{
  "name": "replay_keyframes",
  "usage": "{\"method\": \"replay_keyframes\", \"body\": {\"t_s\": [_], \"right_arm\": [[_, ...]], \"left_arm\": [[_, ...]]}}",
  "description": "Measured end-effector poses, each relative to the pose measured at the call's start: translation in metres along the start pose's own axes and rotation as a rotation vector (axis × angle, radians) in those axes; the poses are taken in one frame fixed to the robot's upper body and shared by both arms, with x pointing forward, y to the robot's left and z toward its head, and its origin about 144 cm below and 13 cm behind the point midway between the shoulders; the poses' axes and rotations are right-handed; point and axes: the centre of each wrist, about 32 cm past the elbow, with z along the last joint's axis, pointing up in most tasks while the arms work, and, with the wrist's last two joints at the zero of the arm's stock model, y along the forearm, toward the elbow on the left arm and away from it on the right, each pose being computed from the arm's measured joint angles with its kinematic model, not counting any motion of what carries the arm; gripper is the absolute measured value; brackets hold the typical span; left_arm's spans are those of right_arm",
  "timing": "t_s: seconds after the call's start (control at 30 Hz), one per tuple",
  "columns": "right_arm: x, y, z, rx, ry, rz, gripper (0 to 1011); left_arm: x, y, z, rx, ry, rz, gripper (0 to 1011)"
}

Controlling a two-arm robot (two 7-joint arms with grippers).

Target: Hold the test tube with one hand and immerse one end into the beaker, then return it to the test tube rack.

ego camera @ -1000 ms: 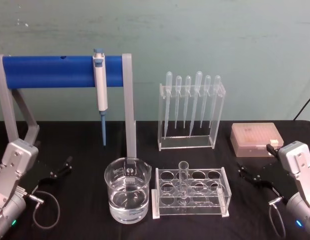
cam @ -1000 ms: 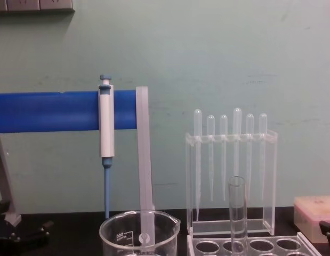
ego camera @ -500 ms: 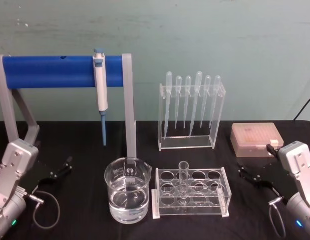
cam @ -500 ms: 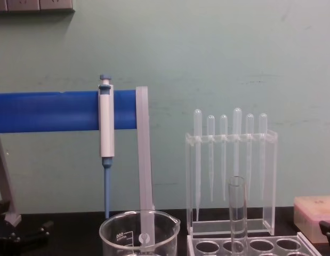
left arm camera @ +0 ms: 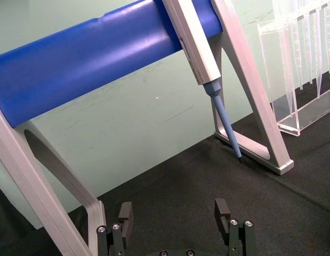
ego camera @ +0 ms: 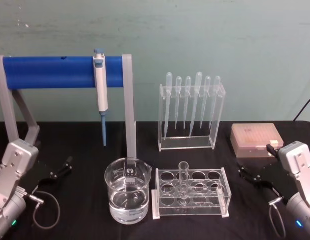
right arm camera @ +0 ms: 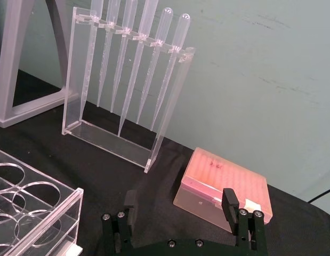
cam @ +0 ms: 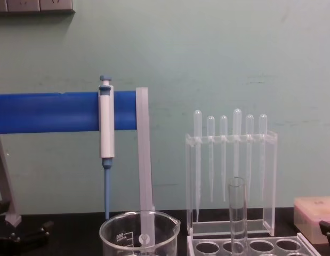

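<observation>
Zero change over the last second; left claw [left arm camera: 174,209], 9 o'clock of the beaker [ego camera: 127,196], and right claw [right arm camera: 179,198], 3 o'clock of the rack [ego camera: 215,207], sit wide open and empty; test tube [ego camera: 184,181] stands upright in the rack; pick-up judged not begun.

pale green wall [ego camera: 220,40] at back, faint scuffs, black cloth table [ego camera: 84,220] in front, grey boxes [cam: 34,5] high on wall, even light
</observation>
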Motion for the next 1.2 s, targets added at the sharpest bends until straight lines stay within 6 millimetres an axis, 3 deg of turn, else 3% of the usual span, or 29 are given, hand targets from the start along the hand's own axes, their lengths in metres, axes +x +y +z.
{"method": "replay_keyframes", "body": {"t_s": [0.4,0.8,0.97,1.2], "right_arm": [[-0.001,-0.011,0.003,0.022,-0.027,0.003,1003],[0.003,-0.067,0.015,0.087,-0.096,0.052,1003],[-0.004,-0.085,0.017,0.135,-0.071,0.126,1003],[-0.027,-0.086,0.021,0.210,-0.029,0.246,1003]], "left_arm": [[0.000,0.000,0.000,0.000,0.000,0.000,1000],[0.000,0.000,0.000,0.000,0.000,0.000,1000],[0.000,0.000,0.000,0.000,0.000,0.000,1000],[0.000,0.000,0.000,0.000,0.000,0.000,1000]]}}
